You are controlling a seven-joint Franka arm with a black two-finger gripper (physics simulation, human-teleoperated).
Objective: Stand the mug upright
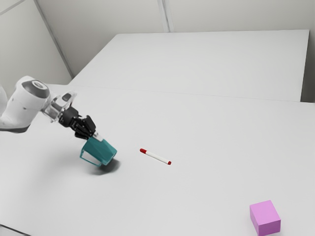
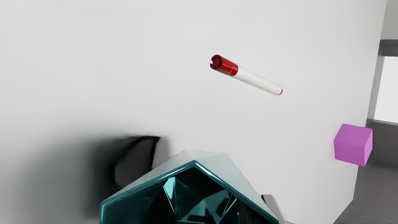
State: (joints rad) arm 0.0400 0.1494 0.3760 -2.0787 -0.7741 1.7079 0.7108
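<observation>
A red-capped white marker point(image 1: 156, 157) lies on its side on a pale bench point(image 1: 206, 132) near the centre of the exterior view, its cap toward the upper left of the frame and its small red tail end toward the lower right. A pink-purple cube point(image 1: 266, 219) sits well apart from it, at the exterior view's lower right. Beyond the bench, a broad whitish surface point(image 1: 211, 64) stretches across the upper part of the frame, beneath a light wall point(image 1: 98, 17) with a vertical grey strip point(image 1: 166, 17) at top centre. A thin dark line point(image 1: 15, 230) crosses the lower left corner.
</observation>
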